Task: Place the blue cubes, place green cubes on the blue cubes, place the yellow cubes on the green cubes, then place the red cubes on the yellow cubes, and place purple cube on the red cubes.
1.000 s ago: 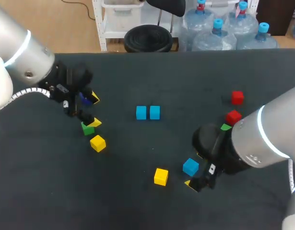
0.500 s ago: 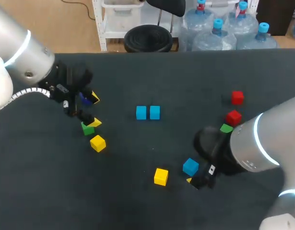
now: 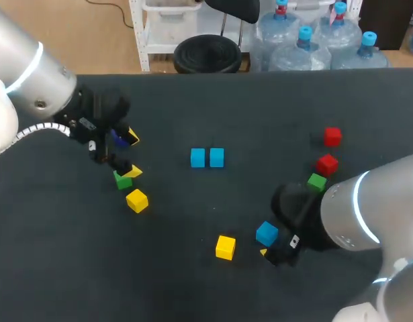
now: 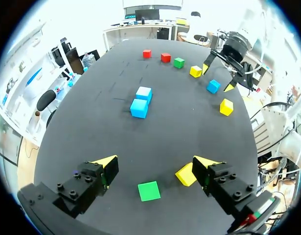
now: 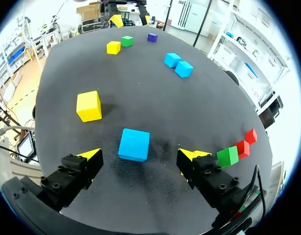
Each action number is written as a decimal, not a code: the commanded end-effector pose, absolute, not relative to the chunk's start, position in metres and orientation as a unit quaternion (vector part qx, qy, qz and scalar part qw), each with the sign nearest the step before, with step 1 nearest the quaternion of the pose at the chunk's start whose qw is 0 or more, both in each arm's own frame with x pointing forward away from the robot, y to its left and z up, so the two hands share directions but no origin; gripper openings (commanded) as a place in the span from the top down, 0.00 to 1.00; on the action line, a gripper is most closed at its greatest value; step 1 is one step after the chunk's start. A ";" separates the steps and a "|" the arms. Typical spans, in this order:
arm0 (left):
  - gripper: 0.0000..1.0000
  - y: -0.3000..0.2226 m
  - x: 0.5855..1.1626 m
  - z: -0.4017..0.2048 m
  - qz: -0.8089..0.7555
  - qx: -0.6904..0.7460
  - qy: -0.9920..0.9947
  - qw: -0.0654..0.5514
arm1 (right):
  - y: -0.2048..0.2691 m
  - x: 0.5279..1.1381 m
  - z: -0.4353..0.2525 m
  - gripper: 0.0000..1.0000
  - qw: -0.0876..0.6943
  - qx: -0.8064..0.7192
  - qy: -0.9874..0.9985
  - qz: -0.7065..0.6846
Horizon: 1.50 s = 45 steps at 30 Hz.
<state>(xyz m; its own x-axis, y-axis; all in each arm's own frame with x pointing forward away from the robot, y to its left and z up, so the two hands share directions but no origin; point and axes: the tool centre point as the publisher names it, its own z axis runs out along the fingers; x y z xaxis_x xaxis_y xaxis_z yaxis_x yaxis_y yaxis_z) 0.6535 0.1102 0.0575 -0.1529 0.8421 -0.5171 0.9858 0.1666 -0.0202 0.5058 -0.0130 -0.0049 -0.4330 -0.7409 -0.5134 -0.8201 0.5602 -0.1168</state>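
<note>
Two blue cubes (image 3: 198, 157) (image 3: 216, 157) sit side by side mid-table. A third blue cube (image 5: 134, 144) lies between the fingers of my open right gripper (image 5: 140, 155), untouched; in the head view that gripper (image 3: 273, 247) hangs just right of the cube (image 3: 266, 233). A yellow cube (image 3: 225, 247) lies to its left. A green cube (image 3: 317, 181) and two red cubes (image 3: 327, 164) (image 3: 332, 136) lie behind my right arm. My left gripper (image 4: 155, 162) is open over a green cube (image 4: 149, 191), with a yellow cube (image 4: 187, 175) by one finger. A purple cube (image 5: 151, 37) lies near it.
Another yellow cube (image 4: 196, 71) sits close beside my right gripper (image 4: 228, 54), seen from the left wrist. The dark table (image 3: 213, 100) has free room at its back and along the front left.
My right forearm has swung towards the front and a little left, uncovering the green cube beside the red one; its gripper has closed in on the blue cube. My left arm has not moved.
</note>
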 end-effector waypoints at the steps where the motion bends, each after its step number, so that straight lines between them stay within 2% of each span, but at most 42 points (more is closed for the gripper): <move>1: 0.00 0.111 0.654 0.057 -0.182 0.621 0.736 0.201 | -0.011 0.505 -0.008 0.10 0.278 -0.454 0.845 0.049; 3: 0.00 0.111 0.654 0.057 -0.182 0.621 0.736 0.201 | -0.011 0.506 -0.008 0.11 0.279 -0.453 0.845 0.050; 6: 0.00 0.111 0.654 0.057 -0.182 0.621 0.736 0.201 | -0.011 0.507 -0.008 0.37 0.280 -0.453 0.845 0.051; 7: 0.00 0.111 0.654 0.057 -0.182 0.621 0.736 0.201 | -0.011 0.507 -0.008 0.49 0.280 -0.453 0.845 0.051; 12: 0.00 0.111 0.654 0.057 -0.182 0.621 0.736 0.201 | -0.011 0.508 -0.008 0.58 0.281 -0.454 0.844 0.052; 13: 0.00 0.111 0.654 0.057 -0.182 0.621 0.736 0.201 | -0.011 0.508 -0.008 0.64 0.282 -0.455 0.843 0.052; 14: 0.00 0.111 0.654 0.057 -0.182 0.621 0.736 0.201 | -0.011 0.508 -0.008 0.77 0.282 -0.455 0.843 0.052; 15: 0.00 0.111 0.654 0.057 -0.182 0.621 0.736 0.201 | -0.010 0.508 -0.008 0.96 0.282 -0.455 0.843 0.053; 16: 0.00 0.111 0.654 0.057 -0.182 0.621 0.736 0.201 | -0.011 0.508 -0.008 1.00 0.283 -0.456 0.842 0.054; 28: 0.00 0.111 0.654 0.057 -0.182 0.621 0.736 0.201 | -0.005 0.508 0.011 1.00 0.287 -0.488 0.821 0.075; 45: 0.00 0.111 0.654 0.057 -0.182 0.621 0.736 0.201 | -0.020 0.523 0.058 1.00 0.245 -0.596 0.747 0.164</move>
<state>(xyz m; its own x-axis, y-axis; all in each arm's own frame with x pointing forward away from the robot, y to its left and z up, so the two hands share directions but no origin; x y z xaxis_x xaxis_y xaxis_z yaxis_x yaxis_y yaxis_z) 0.6535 0.1102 0.0574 -0.1530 0.8421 -0.5171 0.9858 0.1667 -0.0202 0.5210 -0.0090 0.0499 -0.1882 -0.8177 -0.5440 -0.9131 0.3496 -0.2096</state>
